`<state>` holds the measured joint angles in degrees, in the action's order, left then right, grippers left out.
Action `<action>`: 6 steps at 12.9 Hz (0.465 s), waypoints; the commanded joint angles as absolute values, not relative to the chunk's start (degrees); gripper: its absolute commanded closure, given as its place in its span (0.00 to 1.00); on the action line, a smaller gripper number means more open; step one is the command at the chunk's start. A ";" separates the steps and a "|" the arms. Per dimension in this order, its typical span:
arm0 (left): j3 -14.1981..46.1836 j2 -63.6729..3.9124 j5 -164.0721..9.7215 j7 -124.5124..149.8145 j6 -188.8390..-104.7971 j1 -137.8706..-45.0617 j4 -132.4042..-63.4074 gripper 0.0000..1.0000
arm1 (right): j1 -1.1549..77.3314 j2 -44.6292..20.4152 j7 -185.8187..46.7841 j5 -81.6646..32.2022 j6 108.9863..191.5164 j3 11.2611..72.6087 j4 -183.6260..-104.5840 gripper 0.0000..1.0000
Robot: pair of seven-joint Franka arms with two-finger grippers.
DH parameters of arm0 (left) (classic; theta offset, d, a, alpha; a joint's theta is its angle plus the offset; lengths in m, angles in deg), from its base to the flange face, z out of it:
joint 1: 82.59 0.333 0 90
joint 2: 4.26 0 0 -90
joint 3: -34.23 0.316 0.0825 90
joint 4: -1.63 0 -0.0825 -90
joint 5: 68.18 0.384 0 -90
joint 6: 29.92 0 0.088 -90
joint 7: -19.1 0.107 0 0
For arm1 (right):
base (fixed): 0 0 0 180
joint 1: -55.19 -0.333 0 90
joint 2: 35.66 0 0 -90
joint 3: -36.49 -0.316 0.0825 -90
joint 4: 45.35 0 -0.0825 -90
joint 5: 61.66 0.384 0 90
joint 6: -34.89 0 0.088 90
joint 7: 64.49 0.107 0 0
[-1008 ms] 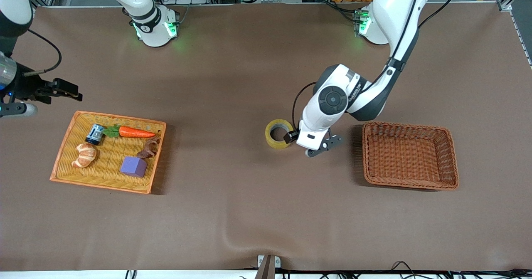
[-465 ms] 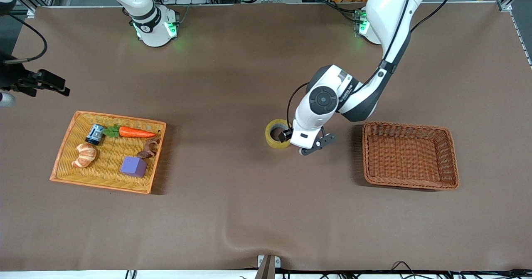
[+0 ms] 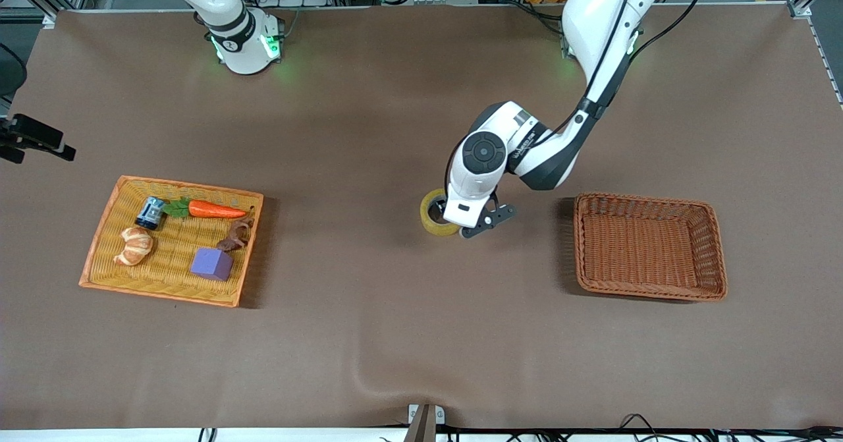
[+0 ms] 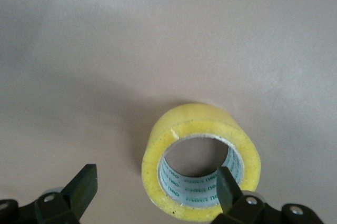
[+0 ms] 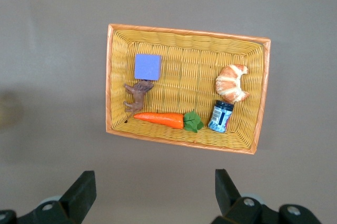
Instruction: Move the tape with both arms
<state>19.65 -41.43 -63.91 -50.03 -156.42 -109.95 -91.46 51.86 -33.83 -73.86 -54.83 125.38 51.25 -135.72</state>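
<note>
Your left arm [image 3: 596, 30] is glossy white with dark grey joint bands, a round dark cap on its wrist housing [image 3: 484, 154] and small white lettering at that cap's 2 o'clock. A black cable runs along it. The right arm's base [image 3: 240, 37] is white with a black band, and glows green at 3 and 9 o'clock. You see black, wedge-shaped fingers [image 4: 83, 186] with silver screws in the left wrist view; the right gripper's fingers [image 5: 81, 192] look the same.
</note>
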 commanded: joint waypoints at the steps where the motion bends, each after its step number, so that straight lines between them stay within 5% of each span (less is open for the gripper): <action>1: 20.43 -43.19 -62.30 -52.88 -156.31 -112.38 -90.39 0.00 | 52.20 -32.41 -68.98 -54.46 124.63 50.11 -133.77 0.00; 4: 20.43 -43.98 -61.50 -53.50 -156.31 -112.39 -90.57 0.03 | 49.84 -31.88 -68.97 -61.10 124.89 49.93 -132.89 0.00; 6: 20.43 -44.42 -60.98 -53.50 -156.31 -112.56 -90.48 0.14 | 46.93 -31.97 -68.44 -66.13 124.37 50.02 -132.54 0.00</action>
